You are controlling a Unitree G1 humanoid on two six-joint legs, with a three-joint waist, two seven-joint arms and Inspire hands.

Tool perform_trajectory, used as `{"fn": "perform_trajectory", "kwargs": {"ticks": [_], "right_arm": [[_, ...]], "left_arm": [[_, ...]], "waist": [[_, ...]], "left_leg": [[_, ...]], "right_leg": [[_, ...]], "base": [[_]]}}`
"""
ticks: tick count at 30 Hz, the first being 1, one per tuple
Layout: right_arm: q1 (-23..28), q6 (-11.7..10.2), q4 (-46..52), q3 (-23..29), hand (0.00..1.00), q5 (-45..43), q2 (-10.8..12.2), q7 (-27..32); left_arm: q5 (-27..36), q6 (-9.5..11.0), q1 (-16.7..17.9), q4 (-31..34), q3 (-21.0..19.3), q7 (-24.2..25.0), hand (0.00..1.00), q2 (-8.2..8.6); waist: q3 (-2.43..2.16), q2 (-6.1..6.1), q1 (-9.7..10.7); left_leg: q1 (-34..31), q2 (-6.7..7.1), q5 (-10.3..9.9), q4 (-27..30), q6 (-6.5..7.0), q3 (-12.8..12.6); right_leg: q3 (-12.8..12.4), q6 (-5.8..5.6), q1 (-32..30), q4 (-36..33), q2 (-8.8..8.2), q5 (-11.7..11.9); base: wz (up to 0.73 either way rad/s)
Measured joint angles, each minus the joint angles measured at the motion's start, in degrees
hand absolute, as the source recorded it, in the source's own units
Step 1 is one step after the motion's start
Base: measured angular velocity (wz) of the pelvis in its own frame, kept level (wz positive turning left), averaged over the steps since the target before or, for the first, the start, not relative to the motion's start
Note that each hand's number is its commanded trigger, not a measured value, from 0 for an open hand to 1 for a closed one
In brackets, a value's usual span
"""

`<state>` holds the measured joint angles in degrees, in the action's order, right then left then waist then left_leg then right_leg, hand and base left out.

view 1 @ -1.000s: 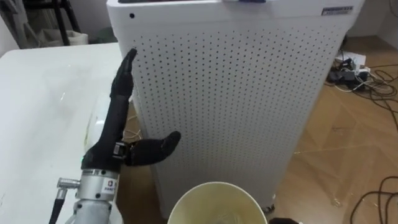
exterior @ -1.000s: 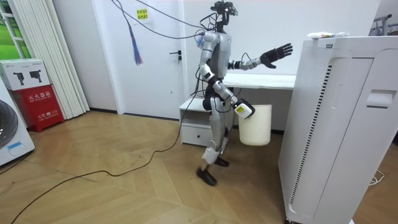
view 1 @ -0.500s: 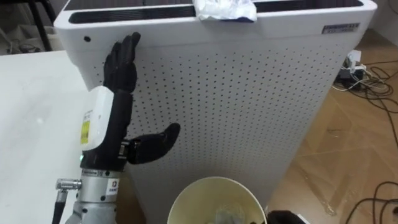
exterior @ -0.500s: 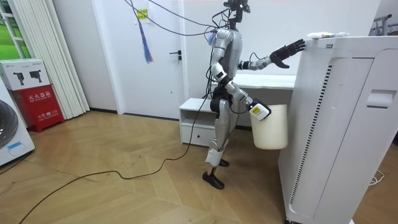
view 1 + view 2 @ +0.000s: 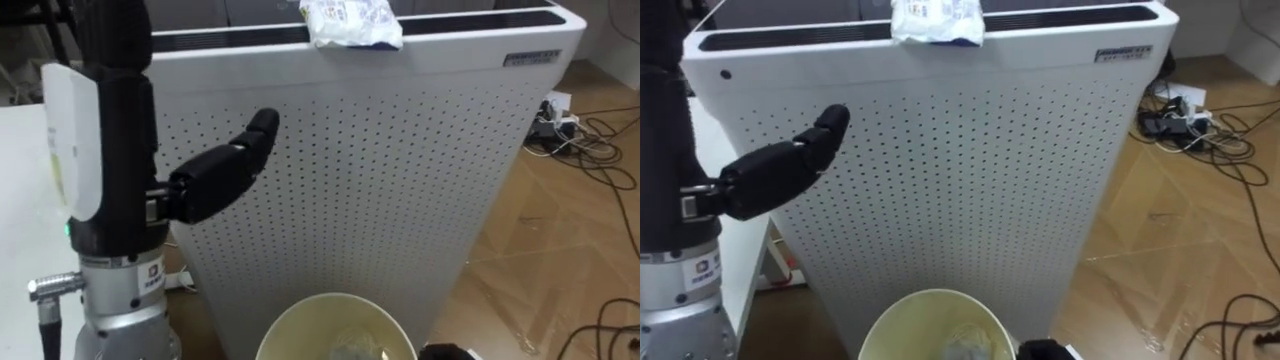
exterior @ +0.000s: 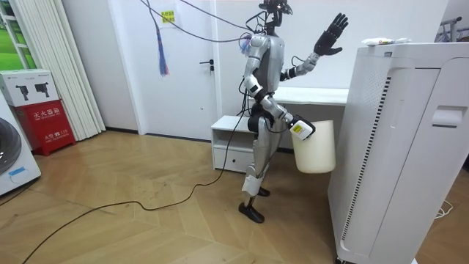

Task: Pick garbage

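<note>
A crumpled white wrapper (image 5: 350,22) lies on the top of a tall white perforated appliance (image 5: 400,180) that I stand facing. My left hand (image 5: 110,150) is raised upright in front of the appliance's left edge, left of and apart from the wrapper, open with the thumb (image 5: 225,170) sticking out toward the panel. In the room view the same hand (image 6: 330,35) is spread at head height, short of the wrapper (image 6: 381,42). My right hand (image 6: 300,130) grips the rim of a cream bin (image 6: 315,147) held off the floor below my chest; its open mouth (image 5: 290,318) shows some litter inside.
A white table (image 5: 20,200) stands at my left, with a low white drawer unit (image 6: 231,143) under it. Cables and a power strip (image 5: 560,105) lie on the wooden floor to the right of the appliance. A red box (image 6: 40,110) stands by the far wall.
My left hand has swung up from the appliance's top front edge to an upright pose above it. The bin stays held in front of me.
</note>
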<state>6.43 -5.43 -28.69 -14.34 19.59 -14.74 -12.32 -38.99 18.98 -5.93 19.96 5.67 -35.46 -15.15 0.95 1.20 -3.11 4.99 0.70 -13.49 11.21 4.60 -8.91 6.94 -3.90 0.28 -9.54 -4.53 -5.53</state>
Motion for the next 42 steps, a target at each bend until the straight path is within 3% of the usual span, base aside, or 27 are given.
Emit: {"fn": "perform_trajectory", "kwargs": {"ticks": [8, 13, 17, 22, 24, 28, 31, 33, 36, 42], "right_arm": [[0.2, 0.0, 0.0, 0.0, 1.00, -0.5, 0.0, -1.6], [0.2, 0.0, 0.0, 0.0, 1.00, -1.4, 0.1, -2.8], [0.1, 0.2, 0.0, 0.0, 1.00, -2.5, 0.0, -3.9], [-0.1, 0.7, 0.0, -0.1, 1.00, -3.2, 0.0, -4.6], [-1.3, 1.8, 0.0, -0.2, 1.00, -4.5, -0.1, -4.7], [-2.0, 2.0, 0.0, -0.2, 1.00, -5.7, 0.0, -4.7], [-2.5, 2.7, 0.1, -0.2, 1.00, -6.0, -0.2, -4.7], [-2.5, 3.1, 0.1, -0.1, 1.00, -6.0, -0.8, -4.4], [-2.7, 3.9, 0.1, -0.1, 1.00, -6.1, -1.3, -3.8], [-2.8, 5.6, 0.3, -0.1, 1.00, -6.1, -2.3, -3.7]], "left_arm": [[-1.3, -0.3, -3.3, 0.0, -0.1, -1.7, 0.00, -0.32], [-2.3, -1.1, -3.8, 0.3, 0.4, -1.7, 0.00, -1.79], [-4.9, -3.4, -4.5, 0.3, 2.5, -1.3, 0.00, -2.07], [-7.4, -5.4, -6.7, 0.1, 3.6, -0.2, 0.00, -2.41], [-6.7, -6.1, -9.2, -1.9, 4.3, 0.3, 0.00, -3.41], [-6.8, -7.8, -12.5, -4.7, 4.8, 1.5, 0.00, -3.82], [-6.8, -9.5, -13.3, -6.1, 5.0, 2.5, 0.00, -5.45], [-6.9, -10.7, -13.8, -6.7, 6.1, 3.2, 0.00, -7.48], [-7.0, -12.0, -14.1, -6.8, 6.5, 4.8, 0.00, -8.69], [-7.0, -15.8, -17.4, -8.0, 6.5, 7.9, 0.00, -10.50]], "waist": [[-0.02, 0.17, 1.0], [-0.07, 0.37, 1.5], [-0.30, 1.14, 1.7], [-0.18, 2.10, 2.6], [-0.02, 2.42, 3.1], [0.04, 2.70, 3.8], [0.10, 2.93, 4.6], [0.19, 3.28, 5.1], [0.28, 3.92, 5.6], [-0.18, 5.24, 4.9]], "left_leg": [[0.7, -0.05, 0.1, -0.5, -0.12, -0.5], [0.6, -0.15, 0.1, -0.6, -0.13, -0.6], [0.6, -0.11, 0.1, -0.8, -0.13, -0.6], [0.7, -0.12, 0.1, -0.8, -0.14, -0.7], [0.7, -0.18, 0.1, -0.8, -0.15, -1.5], [0.8, -0.28, 0.1, -0.8, -0.15, -2.3], [1.5, -0.34, 0.1, -0.9, -0.15, -3.3], [1.6, -0.34, 0.1, -1.1, -0.15, -3.6], [1.5, -0.34, 0.1, -1.2, -0.15, -3.9], [1.5, -0.35, 0.1, -1.7, -0.15, -4.5]], "right_leg": [[-0.9, -0.03, 0.2, 0.0, 0.19, 0.1], [-0.9, 0.03, 0.0, 0.1, 0.32, 0.1], [-1.5, -0.06, 0.4, 0.9, 0.43, 0.4], [-1.8, -0.06, 0.4, 1.0, 0.48, 0.4], [-2.3, -0.04, 0.2, 0.9, 0.58, 0.5], [-3.2, -0.01, -0.2, 0.9, 0.78, 0.8], [-3.8, -0.02, 0.1, 0.9, 0.90, 0.9], [-3.9, -0.05, 0.1, 0.9, 0.89, 0.9], [-3.9, -0.06, -0.2, 0.9, 0.92, 0.9], [-4.0, -0.08, -0.7, 0.8, 0.94, 0.9]], "base": [[-0.05], [0.00], [-0.01], [-0.02], [-0.09], [-0.13], [-0.17], [-0.03], [-0.01], [-0.03]]}}
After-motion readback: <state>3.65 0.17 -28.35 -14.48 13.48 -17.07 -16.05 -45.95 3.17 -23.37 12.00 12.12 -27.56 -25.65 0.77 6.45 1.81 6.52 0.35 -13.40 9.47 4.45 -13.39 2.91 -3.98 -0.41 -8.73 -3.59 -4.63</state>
